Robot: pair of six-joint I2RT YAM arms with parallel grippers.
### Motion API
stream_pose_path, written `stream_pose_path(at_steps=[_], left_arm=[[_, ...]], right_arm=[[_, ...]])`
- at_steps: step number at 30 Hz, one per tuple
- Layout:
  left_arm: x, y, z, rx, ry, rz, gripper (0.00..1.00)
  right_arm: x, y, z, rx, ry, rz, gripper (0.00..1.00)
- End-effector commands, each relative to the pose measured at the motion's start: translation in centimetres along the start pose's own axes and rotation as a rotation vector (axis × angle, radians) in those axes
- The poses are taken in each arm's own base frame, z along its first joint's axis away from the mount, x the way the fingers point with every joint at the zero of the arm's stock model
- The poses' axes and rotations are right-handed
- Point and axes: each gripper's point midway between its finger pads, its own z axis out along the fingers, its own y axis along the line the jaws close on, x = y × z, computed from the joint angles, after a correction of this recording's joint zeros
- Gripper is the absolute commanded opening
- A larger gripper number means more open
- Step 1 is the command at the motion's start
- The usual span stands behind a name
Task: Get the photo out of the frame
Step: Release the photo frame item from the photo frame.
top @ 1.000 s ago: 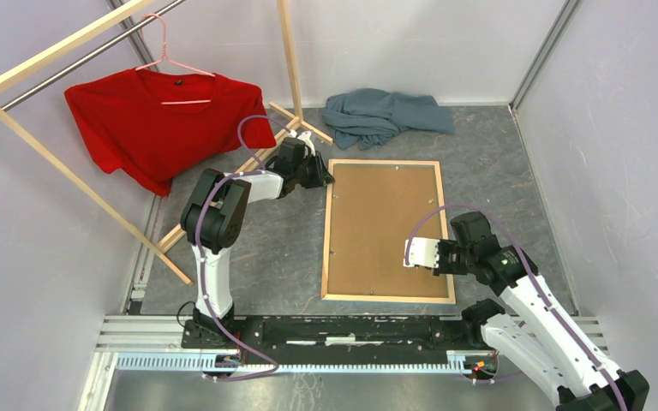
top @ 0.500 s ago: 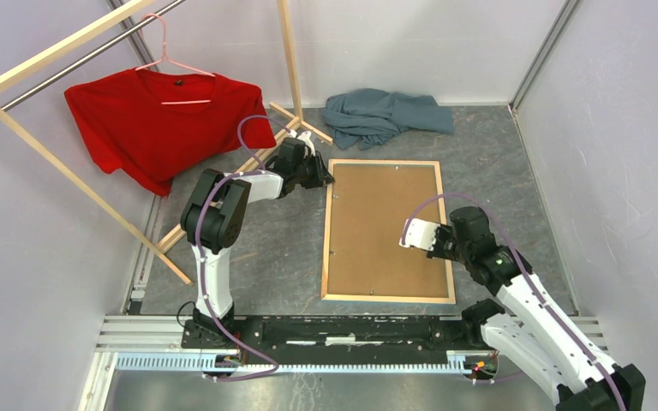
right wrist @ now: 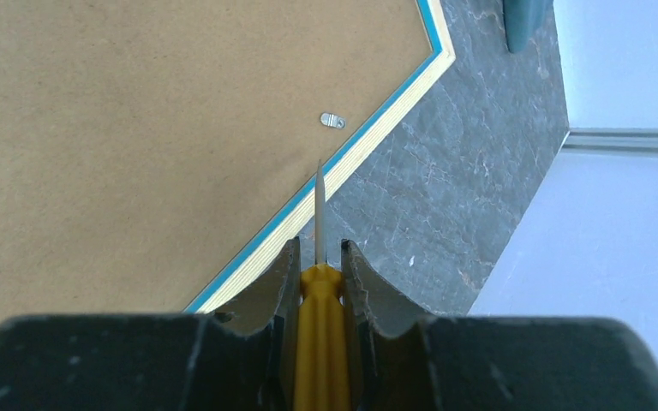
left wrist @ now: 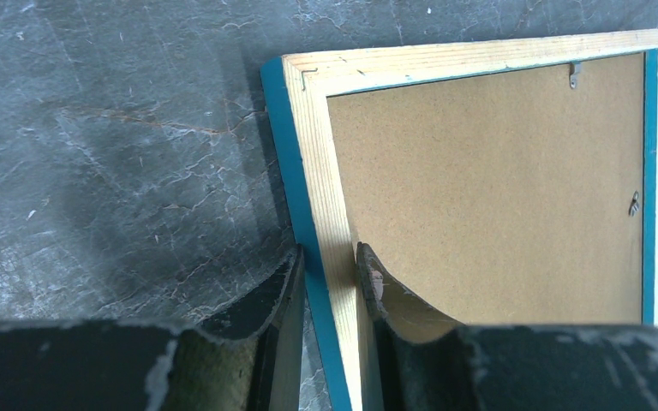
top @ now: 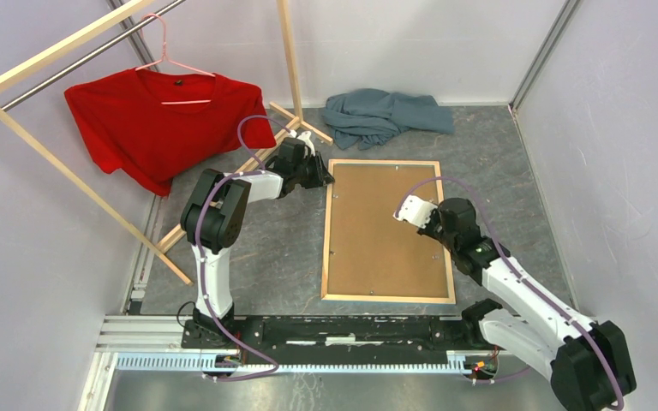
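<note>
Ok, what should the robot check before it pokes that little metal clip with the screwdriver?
1. Left claw clamps the frame rail: ok.
2. Right claw grips the yellow screwdriver: ok.
3. Blade points toward the metal clip: ok, not touching yet.
4. Backing board faces up: ok.
5. Other clips already turned: cannot tell.
6. Photo safe underneath: cannot tell, hidden.

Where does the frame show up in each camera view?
Top external: the frame lies back-up, mid-floor.
Left wrist: its corner, upper middle, rail pinched by the left gripper.
Right wrist: its rail runs diagonally past the screwdriver.
Shared landmark: the brown backing board.
</note>
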Motion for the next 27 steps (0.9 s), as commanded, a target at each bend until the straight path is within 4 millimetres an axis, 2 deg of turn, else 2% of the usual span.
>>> stream_pose_path(at_steps=[1,10,15,27], left_arm=[[3.7,2.8,0.6,-0.074,0.111,-0.060,0.05],[3.6,2.8,0.5,-0.074,0.109,-0.058,0.05],[3.6,2.7,0.5,-0.070,0.110,-0.057,0.05],[3.7,2.8,0.6,-0.070,0.112,-0.060,0.05]], right_arm=[[-1.3,-1.7,0.4,0.099,-0.055,0.048,0.00],[-1.6,-1.1,1.7,0.087,-0.077,0.045,0.00],[-0.5,-0.6,2.7,0.076,-0.009,0.041,0.00],[-0.4,-0.1,3.3,0.089,-0.016,0.033,0.00]])
